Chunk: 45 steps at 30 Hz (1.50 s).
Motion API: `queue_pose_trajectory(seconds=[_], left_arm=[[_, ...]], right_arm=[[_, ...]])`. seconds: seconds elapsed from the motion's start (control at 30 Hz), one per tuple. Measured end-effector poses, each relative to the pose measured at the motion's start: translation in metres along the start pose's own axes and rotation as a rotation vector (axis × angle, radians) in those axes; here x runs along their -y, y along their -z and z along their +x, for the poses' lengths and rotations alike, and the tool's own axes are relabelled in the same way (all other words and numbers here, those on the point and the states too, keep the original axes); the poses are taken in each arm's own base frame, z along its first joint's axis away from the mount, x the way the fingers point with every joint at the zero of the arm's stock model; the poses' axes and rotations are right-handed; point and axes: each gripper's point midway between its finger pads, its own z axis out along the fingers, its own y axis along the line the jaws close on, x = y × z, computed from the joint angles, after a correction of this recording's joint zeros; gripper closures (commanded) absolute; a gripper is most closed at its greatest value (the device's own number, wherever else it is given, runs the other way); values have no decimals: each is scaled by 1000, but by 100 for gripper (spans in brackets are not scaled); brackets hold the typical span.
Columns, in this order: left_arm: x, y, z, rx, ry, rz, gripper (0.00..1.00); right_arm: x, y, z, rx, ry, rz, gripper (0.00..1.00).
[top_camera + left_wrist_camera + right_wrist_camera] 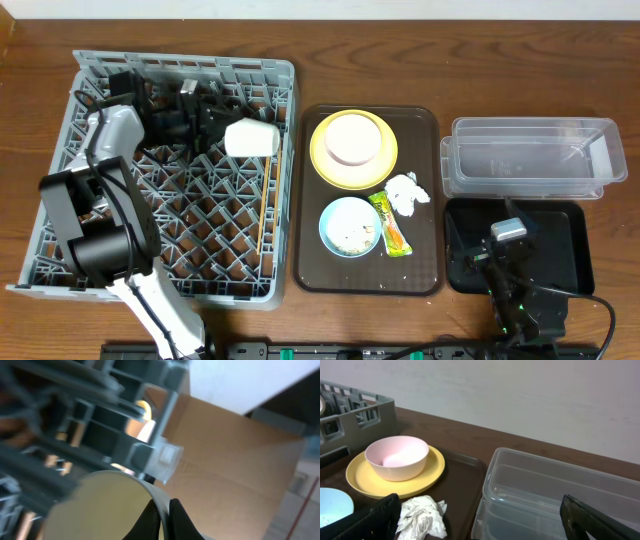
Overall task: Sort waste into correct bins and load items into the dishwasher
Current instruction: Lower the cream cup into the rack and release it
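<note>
My left gripper is over the back of the grey dish rack and is shut on the rim of the white cup, which lies on its side. The left wrist view shows both fingers pinching the cup wall. On the brown tray, a pale pink bowl sits on the yellow plate. The light blue bowl holds white crumbs. The green-and-yellow wrapper and crumpled napkin lie beside it. My right gripper is open and empty over the black tray, in front of the clear tub.
The brown serving tray lies between the rack and the bins. Wooden chopsticks lie in the rack near its right wall. The right wrist view shows the napkin, the bowl on the plate, and the tub.
</note>
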Motion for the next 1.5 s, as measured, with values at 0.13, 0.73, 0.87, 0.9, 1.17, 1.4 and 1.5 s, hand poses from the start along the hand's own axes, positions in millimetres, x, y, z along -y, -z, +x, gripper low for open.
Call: queue_pose_trajectory(seconds=[0.13,0.73,0.87,0.9,1.17,1.4,1.5], left_arm=[[-9,9,-5,33,28,-33,92],[20,70,-2,354,-207,-402,83],[38,82,13,399,-257,-429,73],[39,85,16,407,-260,-442,71],[31,76,36,391,-286,-597,92],[26,40,46,357,-416,-776,92],[26,31,46,374,-475,-850,92]], right_arm=[[0,0,0,0,0,0,1],[0,0,0,0,0,0,1],[0,0,0,0,0,0,1],[0,0,0,0,0,0,1],[0,0,0,0,0,0,1],[0,0,0,0,0,0,1],[0,0,0,0,0,0,1]])
